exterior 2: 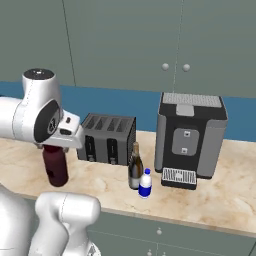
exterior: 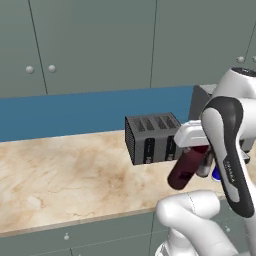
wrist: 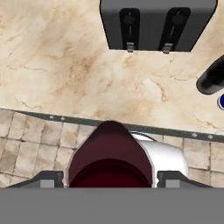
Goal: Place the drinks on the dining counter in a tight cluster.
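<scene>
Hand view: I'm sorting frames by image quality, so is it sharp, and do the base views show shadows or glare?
Hand view: maroon bottle looms large between the tool fingertips, its edges crisp; right base view: flat even light, faint shadows under toaster and dark bottle; left base view: no glare on the marble worktop.

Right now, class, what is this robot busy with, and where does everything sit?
The arm's gripper holds the maroon bottle lifted over the floor, just off the marble worktop's front edge, in front of the toaster. The dark bottle and the little white bottle stand together on that worktop, beside the coffee machine. None of the drinks is on the dining counter yet.
</scene>
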